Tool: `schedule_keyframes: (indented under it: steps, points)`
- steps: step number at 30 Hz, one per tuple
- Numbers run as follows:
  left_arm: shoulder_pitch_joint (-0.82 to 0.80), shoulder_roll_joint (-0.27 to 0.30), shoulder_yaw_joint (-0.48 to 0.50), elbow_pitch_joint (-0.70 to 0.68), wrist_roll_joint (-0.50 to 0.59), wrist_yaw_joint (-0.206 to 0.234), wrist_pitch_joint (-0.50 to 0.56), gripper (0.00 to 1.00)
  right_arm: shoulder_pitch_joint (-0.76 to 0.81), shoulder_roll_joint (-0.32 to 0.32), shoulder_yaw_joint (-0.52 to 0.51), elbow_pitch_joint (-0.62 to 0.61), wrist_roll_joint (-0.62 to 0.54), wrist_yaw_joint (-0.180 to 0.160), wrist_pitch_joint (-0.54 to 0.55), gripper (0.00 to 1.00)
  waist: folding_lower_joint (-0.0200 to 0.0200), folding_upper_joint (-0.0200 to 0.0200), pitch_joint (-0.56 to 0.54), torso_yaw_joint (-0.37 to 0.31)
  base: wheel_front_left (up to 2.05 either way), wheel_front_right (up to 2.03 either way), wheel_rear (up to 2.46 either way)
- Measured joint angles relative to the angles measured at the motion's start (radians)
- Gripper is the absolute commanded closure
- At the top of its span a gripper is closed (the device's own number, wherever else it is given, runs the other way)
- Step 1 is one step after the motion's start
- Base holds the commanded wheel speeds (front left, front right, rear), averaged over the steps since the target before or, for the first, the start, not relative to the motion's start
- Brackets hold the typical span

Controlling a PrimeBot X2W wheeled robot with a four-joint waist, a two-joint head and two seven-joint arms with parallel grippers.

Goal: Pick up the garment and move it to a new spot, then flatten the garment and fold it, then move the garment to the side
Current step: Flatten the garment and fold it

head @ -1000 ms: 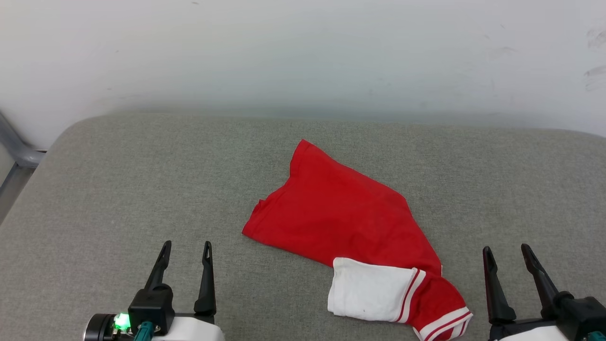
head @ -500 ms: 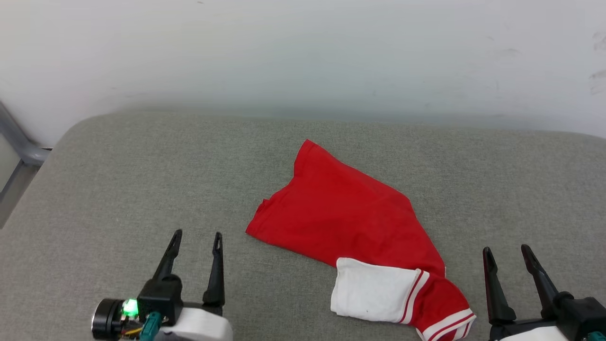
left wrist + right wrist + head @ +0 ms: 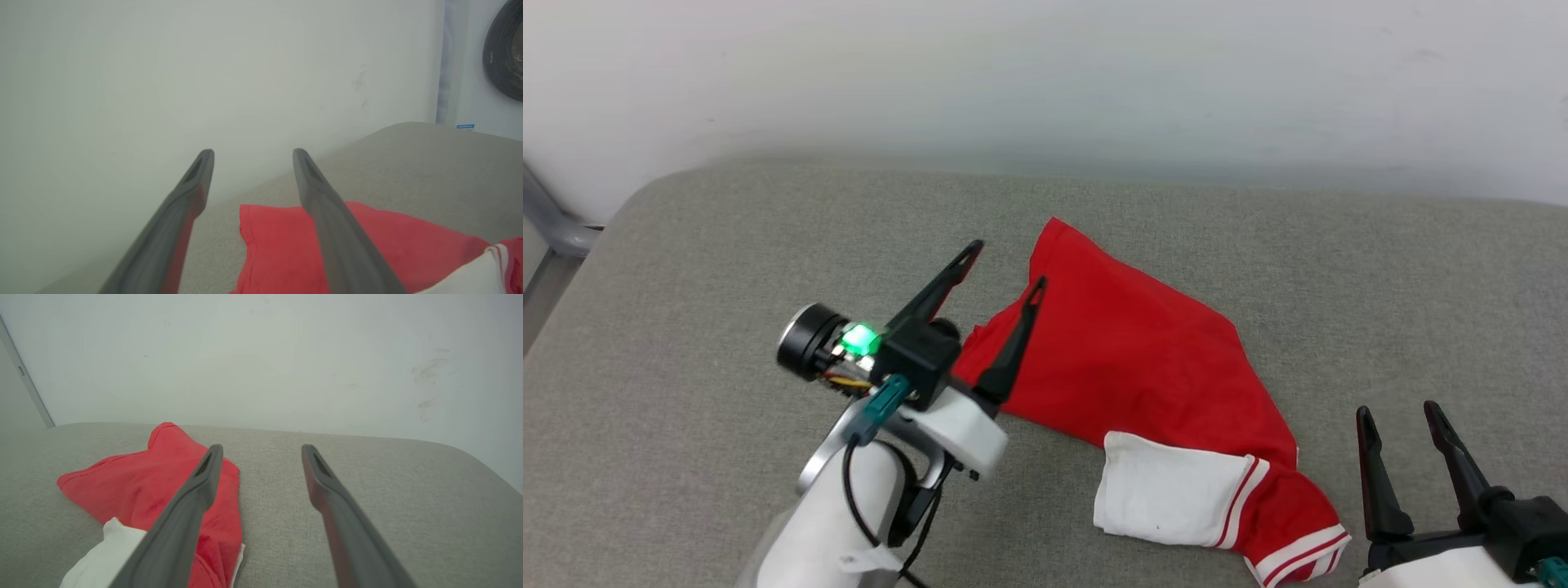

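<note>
Grey woven cushion [image 3: 727, 269] backed by plain white wall [image 3: 1045, 73]; grey metal tube [image 3: 556, 233] at far left edge. Garment [image 3: 1127, 359], a red T-shirt, lying loosely heaped near centre of cushion, slightly toward robot's right, plain red face up. White short sleeve [image 3: 1168, 490] folded over at near edge, red-and-white striped trim [image 3: 1303, 555] at nearest corner beside it. Left gripper [image 3: 1008, 263] extended forward and angled toward robot's right, at garment's left hem; fingers spread wide apart, holding nothing. In head view, one left finger over bare cushion, the other crossing red cloth; contact with cloth not determinable. Green indicator light [image 3: 858, 339] lit on left wrist. Left wrist view: both fingers aimed at wall, hem corner of red cloth below and between them. Right gripper [image 3: 1398, 410] at lower right, near striped corner yet apart from it, fingers likewise spread, empty, pointing toward wall. Right wrist view: garment to left, partly behind left-hand finger, bare cushion between fingers.
</note>
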Motion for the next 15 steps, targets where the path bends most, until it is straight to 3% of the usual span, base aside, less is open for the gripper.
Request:
schedule_keyframes:
  steps: [5,15]
  points:
    - [-0.126,0.035,-0.178,0.008,-0.107,-0.006,0.132,0.0,-0.019,0.0,-0.004,-0.007,-0.002,0.0,0.0,0.0,0.0,0.0,0.031,-0.013,0.0,0.0,0.0]
    - [-0.291,0.118,-0.494,-0.005,-0.408,-0.006,0.519,0.0,-0.057,0.0,-0.004,-0.014,-0.006,0.0,0.0,0.0,0.0,0.0,0.096,-0.045,0.0,0.0,0.0]
